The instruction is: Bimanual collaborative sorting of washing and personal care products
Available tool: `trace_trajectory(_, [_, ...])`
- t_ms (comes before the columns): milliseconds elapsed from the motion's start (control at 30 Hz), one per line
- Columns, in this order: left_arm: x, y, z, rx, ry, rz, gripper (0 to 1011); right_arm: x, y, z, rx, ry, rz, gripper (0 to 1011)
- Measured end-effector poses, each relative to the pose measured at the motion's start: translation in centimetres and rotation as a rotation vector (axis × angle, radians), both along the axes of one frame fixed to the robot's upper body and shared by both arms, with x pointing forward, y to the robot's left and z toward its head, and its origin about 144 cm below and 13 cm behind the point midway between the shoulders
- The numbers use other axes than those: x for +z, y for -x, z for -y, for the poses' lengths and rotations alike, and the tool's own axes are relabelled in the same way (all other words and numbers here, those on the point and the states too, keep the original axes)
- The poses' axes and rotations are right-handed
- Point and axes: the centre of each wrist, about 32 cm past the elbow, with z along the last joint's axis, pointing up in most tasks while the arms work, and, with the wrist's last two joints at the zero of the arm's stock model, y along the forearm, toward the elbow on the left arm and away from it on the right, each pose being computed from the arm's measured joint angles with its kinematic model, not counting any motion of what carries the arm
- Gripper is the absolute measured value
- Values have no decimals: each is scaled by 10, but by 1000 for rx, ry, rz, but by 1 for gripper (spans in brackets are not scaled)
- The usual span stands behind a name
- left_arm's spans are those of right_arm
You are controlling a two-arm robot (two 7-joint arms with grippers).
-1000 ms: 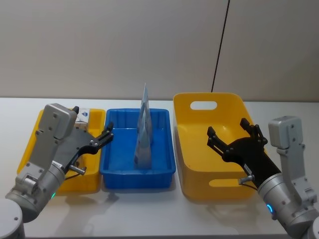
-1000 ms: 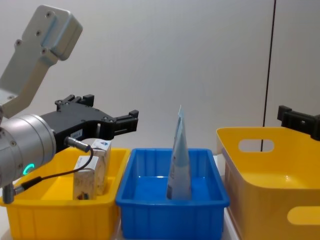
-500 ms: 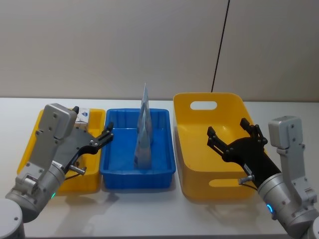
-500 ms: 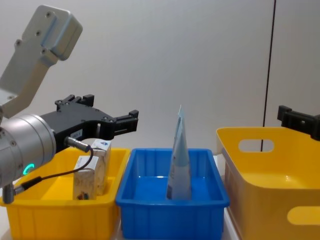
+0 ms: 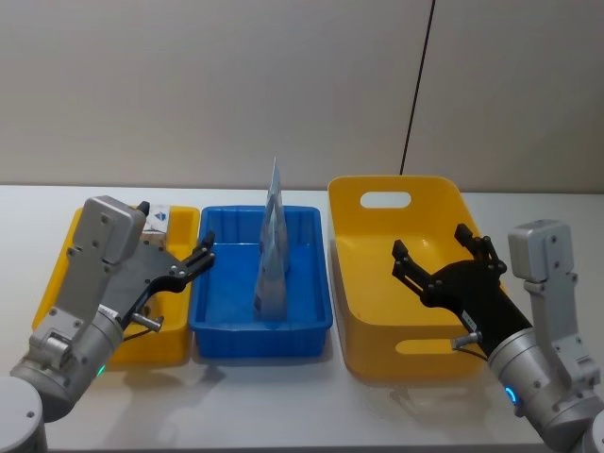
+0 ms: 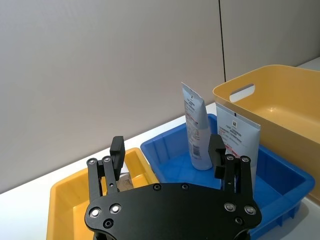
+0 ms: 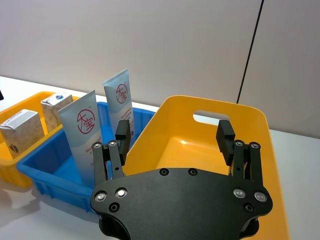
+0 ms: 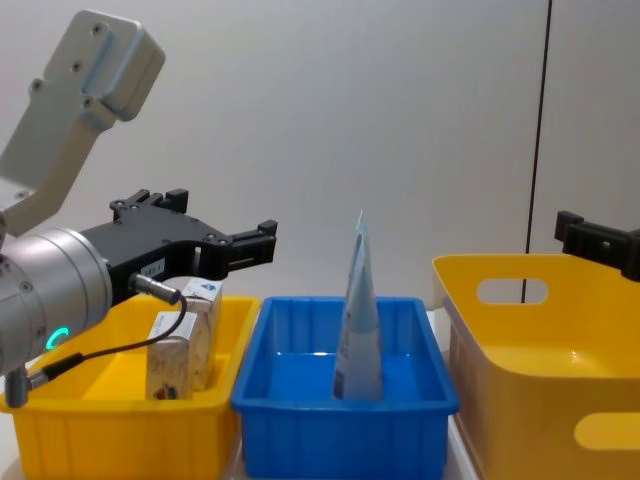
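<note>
Table point(image 5: 283, 401): tubes point(image 5: 272, 274) upright in blue bin point(image 5: 260, 342), off walls.

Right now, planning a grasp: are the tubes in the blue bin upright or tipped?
Upright: both tubes stand in the blue bin, crimped ends up.

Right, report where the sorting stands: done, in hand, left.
Done: two tubes stand in the blue bin, and two boxes sit in the small yellow bin. In hand: nothing. The left gripper is open above the small yellow bin, and the right gripper is open above the large yellow bin. Left: can't tell, as every product in view is already binned.
</note>
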Motion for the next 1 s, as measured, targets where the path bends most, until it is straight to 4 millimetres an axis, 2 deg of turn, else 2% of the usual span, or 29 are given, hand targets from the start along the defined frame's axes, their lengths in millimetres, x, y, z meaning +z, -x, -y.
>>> trace_trajectory(500, [1, -2, 0, -3, -4, -3, 1001, 0, 0, 0, 0, 0, 0, 1002])
trace_trajectory(1000, [17, -24, -4, -37, -56, -133, 1001, 0, 0, 0, 0, 0, 0, 1002])
